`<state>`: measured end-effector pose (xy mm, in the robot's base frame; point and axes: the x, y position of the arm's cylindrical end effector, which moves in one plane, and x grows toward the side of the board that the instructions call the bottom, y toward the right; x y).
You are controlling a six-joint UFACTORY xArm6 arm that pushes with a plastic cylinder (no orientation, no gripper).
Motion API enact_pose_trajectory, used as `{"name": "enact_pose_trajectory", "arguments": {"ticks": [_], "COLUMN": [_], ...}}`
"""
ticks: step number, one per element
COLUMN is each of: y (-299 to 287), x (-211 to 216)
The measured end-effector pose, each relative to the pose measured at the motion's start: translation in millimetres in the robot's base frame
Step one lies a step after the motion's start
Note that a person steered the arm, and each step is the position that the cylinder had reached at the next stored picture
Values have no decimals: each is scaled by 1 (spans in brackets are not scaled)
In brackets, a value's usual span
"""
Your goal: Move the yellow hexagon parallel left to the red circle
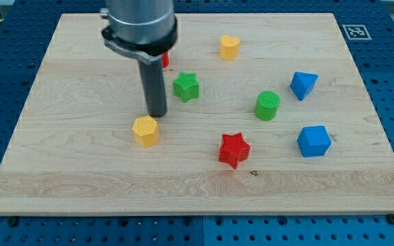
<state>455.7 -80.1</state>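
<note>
The yellow hexagon (pixel 146 130) lies left of the board's middle. My tip (pixel 157 115) stands just above and right of it, touching or nearly touching its upper right edge. A red block (pixel 165 59), which I take for the red circle, is mostly hidden behind the arm near the view's top; only a sliver shows and its shape cannot be made out.
On the wooden board (pixel 74 171) are a green star (pixel 186 87), a yellow heart-like block (pixel 229 47), a green cylinder (pixel 267 105), a red star (pixel 234 149), a blue triangle-like block (pixel 303 84) and a blue block (pixel 313 141).
</note>
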Motion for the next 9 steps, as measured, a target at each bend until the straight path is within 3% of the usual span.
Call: {"name": "enact_pose_trajectory", "arguments": {"ticks": [3, 4, 7, 9], "y": [66, 47, -42, -18], "x": [66, 80, 2, 64]}}
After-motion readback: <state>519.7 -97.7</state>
